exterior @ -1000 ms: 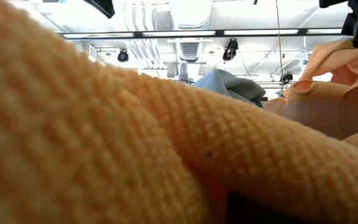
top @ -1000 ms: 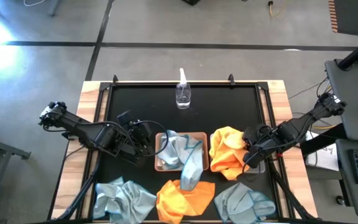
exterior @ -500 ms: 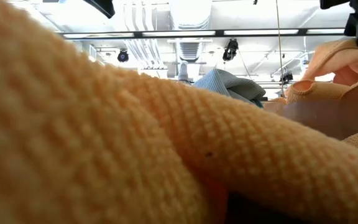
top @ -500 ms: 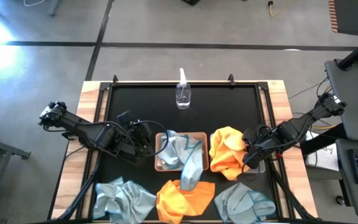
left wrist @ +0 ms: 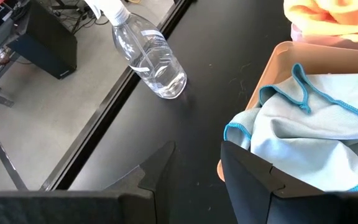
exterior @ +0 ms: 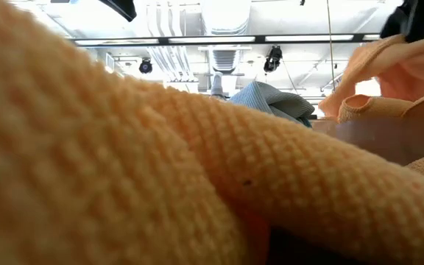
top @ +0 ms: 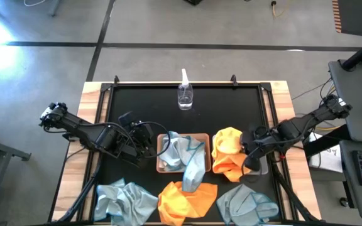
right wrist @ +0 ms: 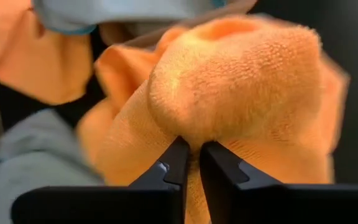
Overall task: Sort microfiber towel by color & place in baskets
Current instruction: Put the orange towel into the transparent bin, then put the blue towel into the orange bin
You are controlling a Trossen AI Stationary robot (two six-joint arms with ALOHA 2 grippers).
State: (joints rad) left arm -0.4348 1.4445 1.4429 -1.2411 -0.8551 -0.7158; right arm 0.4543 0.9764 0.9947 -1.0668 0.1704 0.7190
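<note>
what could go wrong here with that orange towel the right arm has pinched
1. The right hand pinches only a small fold of the orange towel, so the cloth may slip free.
2. That towel spills over the grey basket rim, so part could end up on the table.
3. A blue-grey towel hangs out of the tan basket over the loose orange towel in front; lifting that one may drag it out.

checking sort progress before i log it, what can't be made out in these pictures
- Grey basket: high view, almost wholly covered by the orange towel and right gripper.
- Table layout: low view, blocked by an orange towel against the lens.
- Tan basket contents beneath the blue towel: hidden.
</note>
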